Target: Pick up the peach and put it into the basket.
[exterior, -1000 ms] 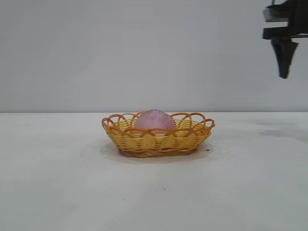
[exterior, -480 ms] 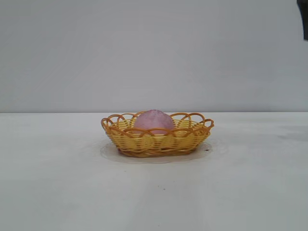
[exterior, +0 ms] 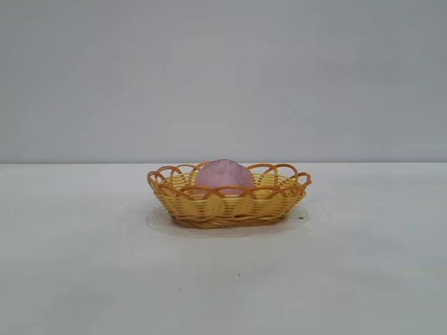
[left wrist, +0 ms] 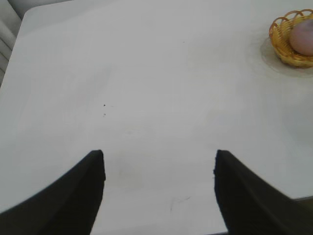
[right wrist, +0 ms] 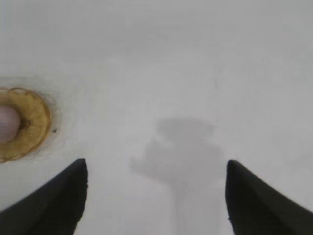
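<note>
The pink-mauve peach point(exterior: 223, 174) lies inside the yellow wicker basket point(exterior: 209, 206) with the orange looped rim, at the middle of the white table. Neither gripper shows in the exterior view. In the left wrist view my left gripper point(left wrist: 159, 156) is open and empty over bare table, with the basket point(left wrist: 281, 46) and peach point(left wrist: 303, 36) far off at the picture's edge. In the right wrist view my right gripper point(right wrist: 156, 166) is open and empty high above the table, with the basket point(right wrist: 34, 122) and peach point(right wrist: 7, 123) off to one side.
The white table point(exterior: 84, 265) runs wide on both sides of the basket. A plain grey wall stands behind it. The right arm's shadow point(right wrist: 178, 152) falls on the table below the right gripper.
The right gripper, at the exterior view's upper right one second ago, has moved out of that view to the right. The basket and peach have not moved.
</note>
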Available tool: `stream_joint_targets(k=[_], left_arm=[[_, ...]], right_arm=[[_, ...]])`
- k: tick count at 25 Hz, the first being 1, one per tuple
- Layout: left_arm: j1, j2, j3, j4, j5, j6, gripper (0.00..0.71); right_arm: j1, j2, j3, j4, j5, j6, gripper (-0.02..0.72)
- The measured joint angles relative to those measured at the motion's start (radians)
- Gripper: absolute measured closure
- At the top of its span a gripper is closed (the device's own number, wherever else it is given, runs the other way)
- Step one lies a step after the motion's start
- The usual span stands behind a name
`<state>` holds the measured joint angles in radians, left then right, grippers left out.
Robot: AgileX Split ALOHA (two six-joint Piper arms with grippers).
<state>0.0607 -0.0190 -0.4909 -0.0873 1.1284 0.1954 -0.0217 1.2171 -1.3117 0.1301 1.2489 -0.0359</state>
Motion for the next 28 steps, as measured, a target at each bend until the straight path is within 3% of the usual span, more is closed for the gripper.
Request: stream_joint_targets(k=[14,28], left_arm=[[0.0,0.0,0.0,0.0,0.0,0.0,0.287],[0.0,0.0,0.0,0.0,0.0,0.0,0.287]], right_arm=[[0.0,-0.796,0.565,0.0,-0.019,0.016,0.198],[0.0,-1.228,0.82,-0.048,-0.102,0.022,0.198]])
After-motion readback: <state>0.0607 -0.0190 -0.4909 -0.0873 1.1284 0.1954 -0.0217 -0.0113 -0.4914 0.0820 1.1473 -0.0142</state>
